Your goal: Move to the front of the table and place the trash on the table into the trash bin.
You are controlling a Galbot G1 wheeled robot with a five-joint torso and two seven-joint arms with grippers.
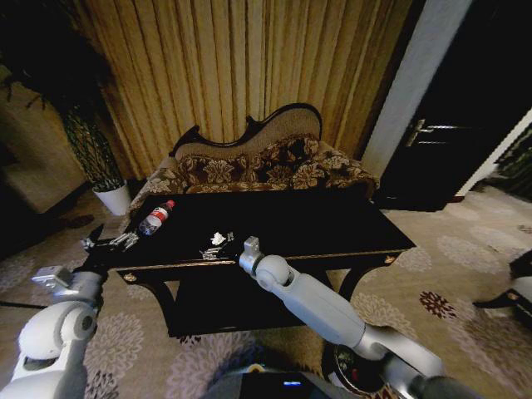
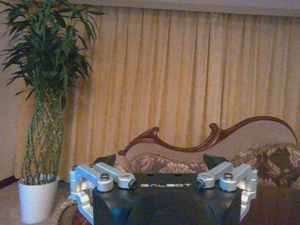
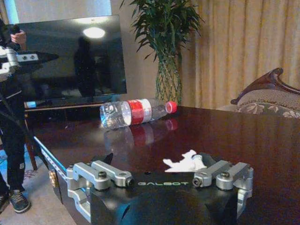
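Both hands are spread wide: my right hand (image 1: 218,247) sits over the paper scrap (image 3: 185,163) for the pickup. Left hand (image 1: 106,243) waits off the counter (image 1: 332,224) edge near the bottle (image 1: 155,218), holding nothing.

Trash bin (image 1: 359,371) mostly hidden behind right arm, at frame's bottom edge.

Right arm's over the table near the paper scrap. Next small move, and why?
Probably ease the right gripper forward and down onto the white paper scrap. Its fingers are open, and the scrap lies on the table just past its fingertips, nearer than the bottle. The left gripper waits at the table's left corner.
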